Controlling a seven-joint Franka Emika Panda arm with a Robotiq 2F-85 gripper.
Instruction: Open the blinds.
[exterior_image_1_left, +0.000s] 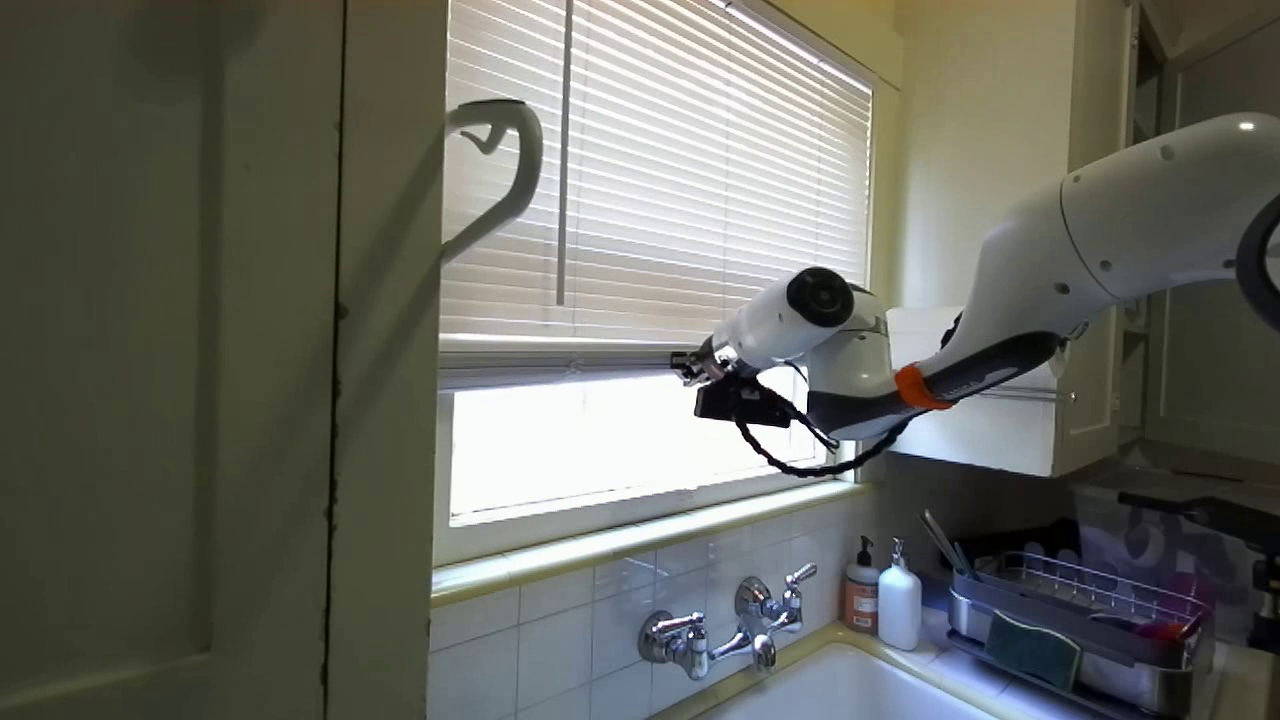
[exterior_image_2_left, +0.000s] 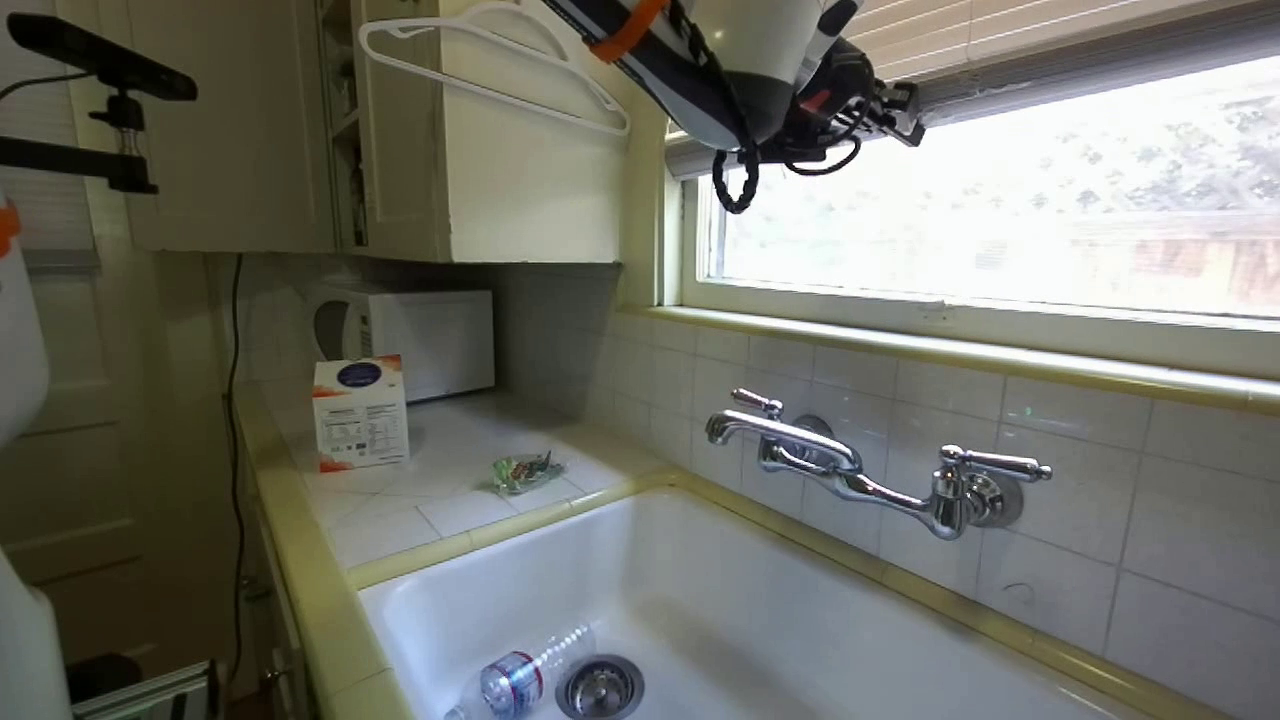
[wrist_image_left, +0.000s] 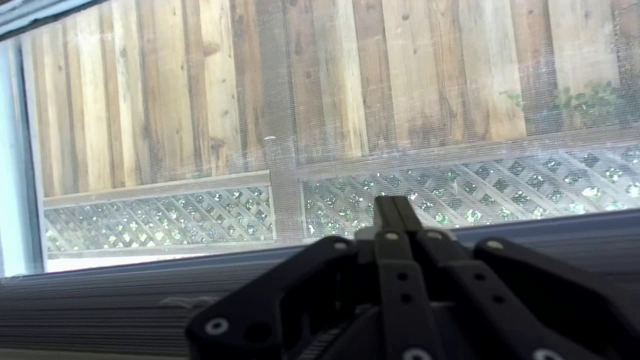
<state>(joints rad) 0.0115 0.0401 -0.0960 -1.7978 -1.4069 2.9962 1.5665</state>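
Horizontally across the window (exterior_image_1_left: 610, 445), long axis of the blinds (exterior_image_1_left: 670, 190), gripper (wrist_image_left: 393, 202) pressed together.

The gripper (wrist_image_left: 396, 206) has its two fingers (wrist_image_left: 386, 216) drawn together, only a thin seam between them at the tips. The blinds (wrist_image_left: 115, 305), bunched in tight dark layers, stretch out on both sides of it; whether the two touch cannot be told. Past the fingertips spreads the window (wrist_image_left: 320, 125), its pale frame (wrist_image_left: 11, 150) well off to the gripper's left in the view. Through the pane, a lattice (wrist_image_left: 480, 172) with leaves behind it shows around the tips, a post (wrist_image_left: 288, 210) to their left, and beyond them a plank fence (wrist_image_left: 220, 90).
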